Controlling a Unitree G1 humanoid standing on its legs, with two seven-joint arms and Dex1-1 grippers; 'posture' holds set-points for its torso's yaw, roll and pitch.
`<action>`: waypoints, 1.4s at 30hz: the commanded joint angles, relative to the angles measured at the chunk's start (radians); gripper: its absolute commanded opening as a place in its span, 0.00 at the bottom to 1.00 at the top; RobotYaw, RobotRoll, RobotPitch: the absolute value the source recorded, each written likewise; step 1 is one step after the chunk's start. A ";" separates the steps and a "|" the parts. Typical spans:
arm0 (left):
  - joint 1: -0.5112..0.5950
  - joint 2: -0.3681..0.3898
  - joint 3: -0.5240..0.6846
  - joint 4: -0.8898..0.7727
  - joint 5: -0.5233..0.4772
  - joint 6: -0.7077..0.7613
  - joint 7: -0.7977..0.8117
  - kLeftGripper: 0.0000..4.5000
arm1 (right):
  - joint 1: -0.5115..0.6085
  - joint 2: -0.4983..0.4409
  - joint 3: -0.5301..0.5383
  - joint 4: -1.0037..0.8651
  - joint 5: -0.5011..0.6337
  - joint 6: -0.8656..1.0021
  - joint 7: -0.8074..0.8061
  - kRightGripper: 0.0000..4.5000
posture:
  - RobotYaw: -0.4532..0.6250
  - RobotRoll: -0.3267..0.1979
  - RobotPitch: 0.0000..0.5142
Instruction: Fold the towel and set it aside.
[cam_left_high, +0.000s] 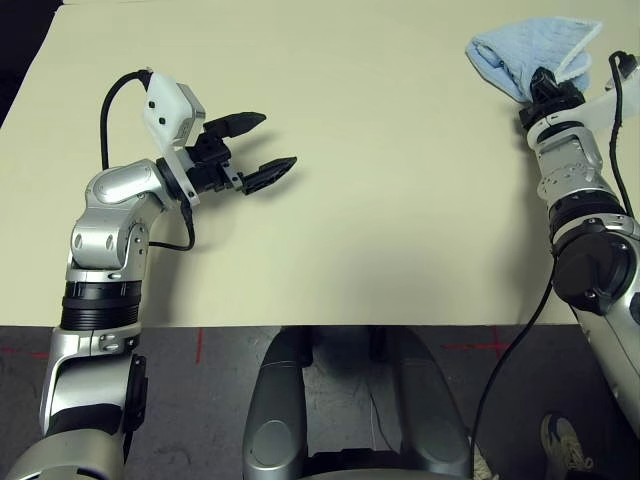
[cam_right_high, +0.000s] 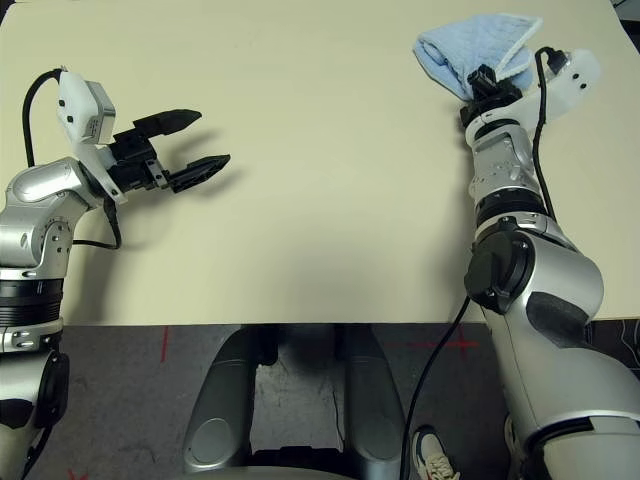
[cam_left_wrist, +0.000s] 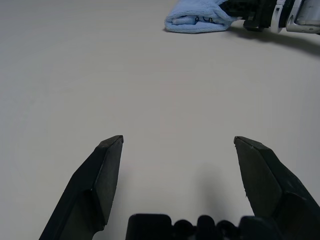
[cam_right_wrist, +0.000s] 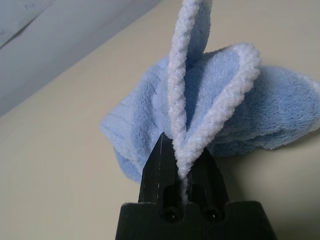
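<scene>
Light-blue terry towel with white edging (cam_left_high: 525, 55), one o'clock on the cream surface (cam_left_high: 350, 200) | right black gripper (cam_right_wrist: 182, 145): pinching its edge | left black gripper (cam_left_high: 281, 148), ten o'clock: wide apart

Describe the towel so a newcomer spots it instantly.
On the cream table, look at the far right, where the right hand pinches something. That is the towel: crumpled, light blue, white-edged, the only soft cloth beside silver and black arms.

cream tabletop (cam_left_high: 350, 230), blue towel (cam_left_high: 530, 52) lying bunched on it, white edging showing
</scene>
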 joint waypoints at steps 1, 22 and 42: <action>-0.020 -0.008 -0.020 0.028 0.006 -0.029 -0.012 1.00 | 0.035 0.029 -0.022 -0.022 0.037 0.002 0.006 0.01 | 0.45 0.62 0.83; -0.134 -0.023 -0.061 0.177 0.030 -0.139 -0.067 1.00 | 0.072 0.160 -0.006 -0.312 0.163 0.351 -0.172 0.01 | 0.42 0.62 0.70; -0.152 -0.026 -0.065 0.196 0.042 -0.157 -0.080 1.00 | 0.078 0.205 -0.028 -0.412 0.253 0.404 -0.290 0.01 | 0.42 0.62 0.64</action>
